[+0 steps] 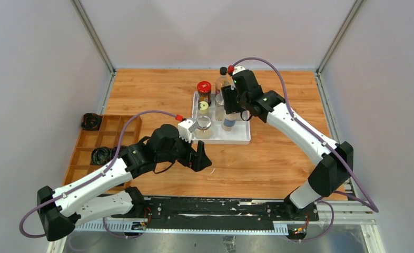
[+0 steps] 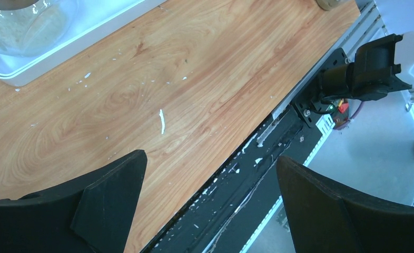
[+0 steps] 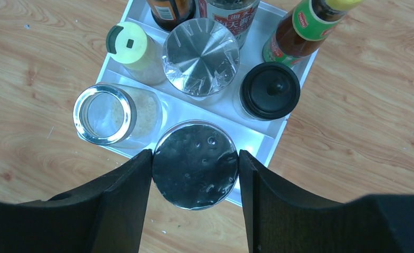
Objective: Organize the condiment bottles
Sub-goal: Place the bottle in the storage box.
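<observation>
Standing clustered in white tray (image 3: 257, 138): condiment bottles (image 3: 200, 55). Silver-capped jar (image 3: 195, 176) at tray's near edge, clamped between right gripper (image 3: 195, 154) fingers. Left gripper (image 2: 210, 158) spread wide, holding nothing, over wooden table (image 2: 194, 79).

The tabletop (image 3: 352, 132) is smooth wood-grain with a soft sheen — white scuffs and flecks mark it in the left wrist view. The tray (image 3: 249, 138) is glossy white plastic. The right gripper (image 3: 195, 158) has matt black plastic jaws. The dimpled silver lid (image 3: 195, 174) looks like dull metal; the film-wrapped silver lid (image 3: 201, 57) gleams under crinkled clear film. The black cap (image 3: 269, 90) is matt plastic. The glass jar (image 3: 105, 114) — clear, shiny — has a silvery rim.
</observation>
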Tool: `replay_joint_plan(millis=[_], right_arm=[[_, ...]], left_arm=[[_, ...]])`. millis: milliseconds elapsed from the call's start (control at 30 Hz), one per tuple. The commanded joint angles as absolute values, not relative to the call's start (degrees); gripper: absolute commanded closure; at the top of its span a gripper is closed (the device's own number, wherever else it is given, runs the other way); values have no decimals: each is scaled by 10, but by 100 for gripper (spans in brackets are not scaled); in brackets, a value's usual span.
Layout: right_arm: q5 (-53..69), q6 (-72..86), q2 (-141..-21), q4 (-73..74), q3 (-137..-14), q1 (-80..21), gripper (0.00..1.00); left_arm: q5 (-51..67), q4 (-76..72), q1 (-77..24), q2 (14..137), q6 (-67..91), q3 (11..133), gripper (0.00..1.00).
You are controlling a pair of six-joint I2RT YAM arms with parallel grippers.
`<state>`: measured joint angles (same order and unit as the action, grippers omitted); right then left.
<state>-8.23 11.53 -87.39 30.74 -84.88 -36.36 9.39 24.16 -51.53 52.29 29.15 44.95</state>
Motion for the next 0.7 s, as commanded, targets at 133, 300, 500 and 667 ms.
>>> replay_joint_plan(millis=[133, 300, 500, 667], right_arm=[[-104, 97, -901, 255, -838, -390, 42], [-116, 90, -900, 213, -801, -402, 42], [-120, 90, -904, 177, -768, -412, 41], [-123, 90, -906, 154, -749, -419, 41]], left_arm=[[89, 246, -519, 518, 281, 437, 0], [88, 247, -519, 518, 280, 435, 0], [87, 248, -519, 519, 279, 432, 0], [87, 247, -519, 521, 279, 432, 0]])
